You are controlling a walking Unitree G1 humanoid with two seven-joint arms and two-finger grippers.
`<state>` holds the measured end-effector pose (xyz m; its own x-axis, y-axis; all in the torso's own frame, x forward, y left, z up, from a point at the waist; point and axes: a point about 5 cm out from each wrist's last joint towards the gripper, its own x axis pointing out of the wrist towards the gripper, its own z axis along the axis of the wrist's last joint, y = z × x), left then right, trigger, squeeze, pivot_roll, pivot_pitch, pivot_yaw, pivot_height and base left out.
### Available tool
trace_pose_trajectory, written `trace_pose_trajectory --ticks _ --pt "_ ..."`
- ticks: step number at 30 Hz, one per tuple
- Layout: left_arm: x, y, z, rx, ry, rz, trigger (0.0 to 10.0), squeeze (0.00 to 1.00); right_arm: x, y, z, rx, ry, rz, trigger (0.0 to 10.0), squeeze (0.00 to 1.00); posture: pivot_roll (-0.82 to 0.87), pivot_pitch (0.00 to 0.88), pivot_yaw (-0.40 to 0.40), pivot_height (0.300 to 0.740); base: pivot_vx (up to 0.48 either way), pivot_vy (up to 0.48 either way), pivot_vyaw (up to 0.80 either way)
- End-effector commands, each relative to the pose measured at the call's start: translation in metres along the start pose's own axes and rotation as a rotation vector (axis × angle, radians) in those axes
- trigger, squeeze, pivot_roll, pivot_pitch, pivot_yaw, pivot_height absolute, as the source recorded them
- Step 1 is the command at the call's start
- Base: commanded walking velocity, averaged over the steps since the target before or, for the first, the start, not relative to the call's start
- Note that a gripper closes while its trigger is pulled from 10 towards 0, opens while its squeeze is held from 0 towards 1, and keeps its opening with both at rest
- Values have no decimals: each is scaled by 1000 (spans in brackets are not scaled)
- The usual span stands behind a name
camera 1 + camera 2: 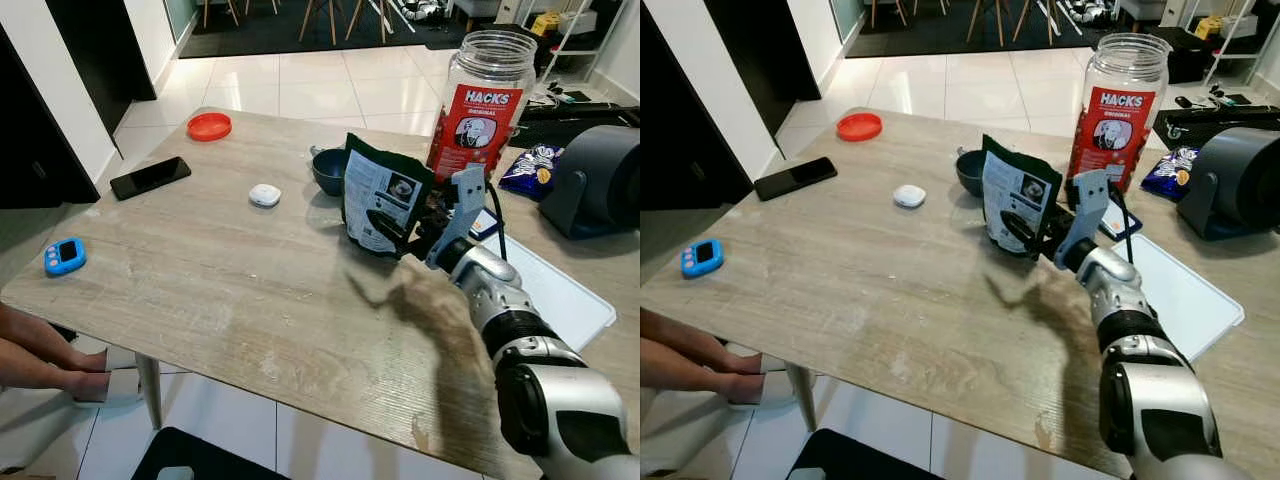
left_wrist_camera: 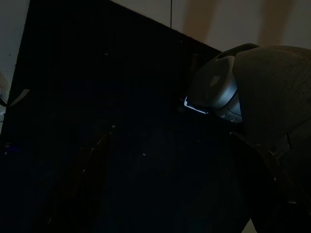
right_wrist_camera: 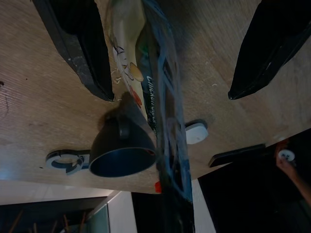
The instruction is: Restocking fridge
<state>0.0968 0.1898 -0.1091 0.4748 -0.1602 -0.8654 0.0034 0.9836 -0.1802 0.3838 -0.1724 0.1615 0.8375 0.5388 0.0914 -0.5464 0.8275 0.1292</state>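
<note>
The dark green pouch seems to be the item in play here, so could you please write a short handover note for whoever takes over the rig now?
Right gripper: open, fingers either side of the dark green pouch, not clamped.
Left arm: idle.
Pouch stands upright on the wooden table, beside the dark bowl and in front of the Hacks jar.
Done: approach to the pouch.
Left: close, lift, carry to the fridge.

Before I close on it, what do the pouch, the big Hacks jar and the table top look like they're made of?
Pouch: looks like thin flexible plastic film, dark green with a printed label; its top edge is whole and fairly smooth. It stands between the right end effector's open fingers.
Hacks jar: clear plastic, probably; see-through ribbed neck, red wrap label.
Table top: matte wood-grain surface, possibly laminate; worn pale patches near the front edge.
</note>
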Motion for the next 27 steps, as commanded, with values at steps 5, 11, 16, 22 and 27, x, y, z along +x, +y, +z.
trace_pose_trajectory --ticks 5,11,16,22,27 --pt "0 -8 -13 0 52 -37 10000 0 3 16 -23 6 36 2 10000 0 140 99 22 740 0 0 0" --pt "0 -10 -12 0 51 -41 10000 0 6 26 -36 41 36 -49 10000 0 141 98 20 740 0 0 0" --pt "0 -11 -13 0 52 -42 10000 0 9 31 -39 36 33 -91 10000 0 143 101 19 740 0 0 0" --pt "0 -11 -15 -2 54 -39 10000 0 9 31 -43 -14 49 -158 10000 0 146 105 13 740 0 0 0" --pt "0 -12 -15 -5 55 -39 10000 0 9 32 -46 -40 51 -205 0 0 149 105 11 740 0 0 0"
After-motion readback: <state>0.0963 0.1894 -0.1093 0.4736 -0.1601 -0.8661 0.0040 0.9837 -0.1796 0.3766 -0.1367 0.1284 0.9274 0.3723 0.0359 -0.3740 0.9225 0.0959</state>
